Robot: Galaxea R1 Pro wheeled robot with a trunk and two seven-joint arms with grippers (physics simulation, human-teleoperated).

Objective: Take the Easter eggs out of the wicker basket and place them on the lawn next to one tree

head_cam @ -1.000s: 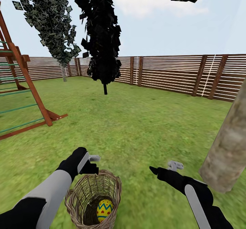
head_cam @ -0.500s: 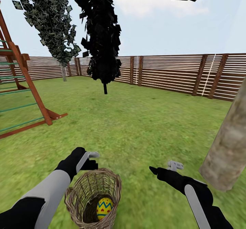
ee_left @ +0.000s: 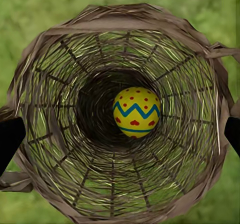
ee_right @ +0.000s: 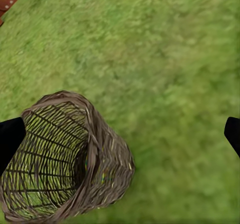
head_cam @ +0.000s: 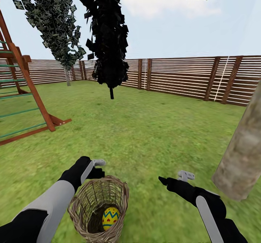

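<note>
Fenced backyard garden: lawn point(head_cam: 152, 127), slat fence point(head_cam: 181, 76), trees point(head_cam: 107, 36) & wooden play frame point(head_cam: 25, 87).

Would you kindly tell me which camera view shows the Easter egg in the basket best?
The left wrist view: it looks straight down the wicker basket at the egg. The head view shows it smaller, partly hidden; the right wrist view shows the basket's outside.

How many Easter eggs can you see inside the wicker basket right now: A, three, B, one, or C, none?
B: looking straight down into the wicker basket, the left wrist view shows a single yellow Easter egg lying at the bottom, and the head view likewise shows just one egg inside.
</note>
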